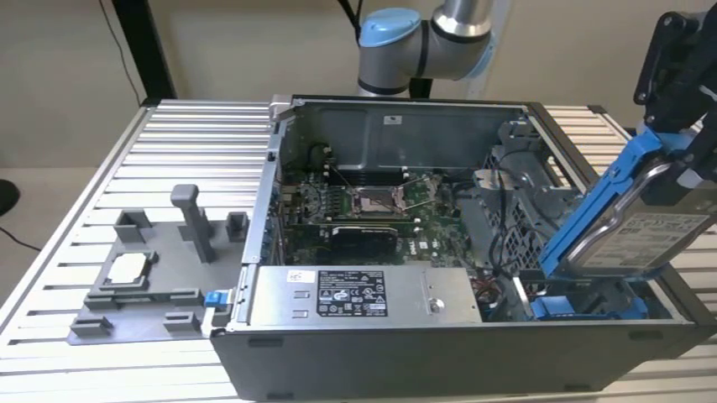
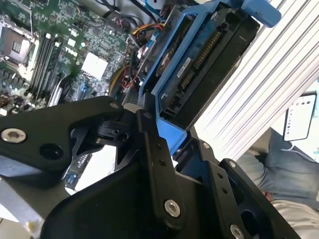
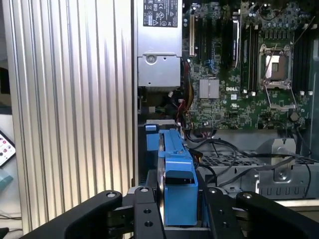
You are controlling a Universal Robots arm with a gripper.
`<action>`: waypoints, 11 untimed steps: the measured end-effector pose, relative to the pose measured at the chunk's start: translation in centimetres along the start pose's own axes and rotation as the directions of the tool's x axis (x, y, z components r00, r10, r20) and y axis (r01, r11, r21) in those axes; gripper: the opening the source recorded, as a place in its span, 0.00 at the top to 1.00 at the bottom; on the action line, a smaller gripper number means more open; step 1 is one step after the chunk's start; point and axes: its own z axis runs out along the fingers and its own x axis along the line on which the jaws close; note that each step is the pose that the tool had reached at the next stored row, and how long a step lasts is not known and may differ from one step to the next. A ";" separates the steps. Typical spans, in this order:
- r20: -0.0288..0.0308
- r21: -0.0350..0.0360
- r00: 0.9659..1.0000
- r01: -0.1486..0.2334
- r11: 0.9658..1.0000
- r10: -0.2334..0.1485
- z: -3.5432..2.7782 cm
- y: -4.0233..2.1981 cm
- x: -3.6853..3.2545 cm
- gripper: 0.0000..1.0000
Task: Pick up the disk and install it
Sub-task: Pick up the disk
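The computer case [image 1: 448, 357] lay open on the table [image 1: 191, 134], and the arm's base [image 1: 409, 46] stood behind it. Inside the case, the power-supply box [image 1: 358, 294] sat along the wall nearest the camera, with the motherboard [image 1: 381, 201] behind it. A fixture plate [image 1: 157, 285] lay beside the case on the exterior view's left. At the case's end on the exterior view's right, the disk [image 1: 644, 239] hung tilted. Its lower end was above the case and its upper end was between the fingers of the gripper [image 3: 182, 204].

I see a ribbed aluminium table [image 1: 168, 143] in front of a plain beige wall [image 1: 247, 46], with a dark upright post [image 1: 143, 42] behind its corner.
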 end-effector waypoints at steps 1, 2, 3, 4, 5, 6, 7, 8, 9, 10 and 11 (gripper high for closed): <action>0.000 0.000 1.000 0.003 1.000 -0.003 0.02 0.07 0.03 1.00; 0.000 0.000 1.000 0.003 1.000 -0.003 0.01 0.08 0.03 1.00; 0.000 0.000 1.000 0.003 1.000 -0.003 0.01 0.08 0.03 1.00; 0.000 0.000 1.000 0.003 1.000 -0.003 0.01 0.08 0.03 1.00; 0.000 0.000 1.000 0.003 1.000 -0.003 0.01 0.08 0.03 1.00; 0.000 0.000 1.000 0.004 1.000 -0.004 0.01 0.09 0.03 1.00; 0.000 0.000 1.000 0.004 1.000 -0.004 0.01 0.09 0.03 1.00; 0.000 0.000 1.000 0.004 1.000 -0.004 0.01 0.09 0.03 1.00; 0.000 0.000 1.000 0.004 1.000 -0.004 0.01 0.09 0.03 1.00; 0.000 0.000 1.000 0.004 1.000 -0.004 0.01 0.09 0.03 1.00; 0.000 0.000 1.000 0.004 1.000 -0.004 0.01 0.09 0.03 1.00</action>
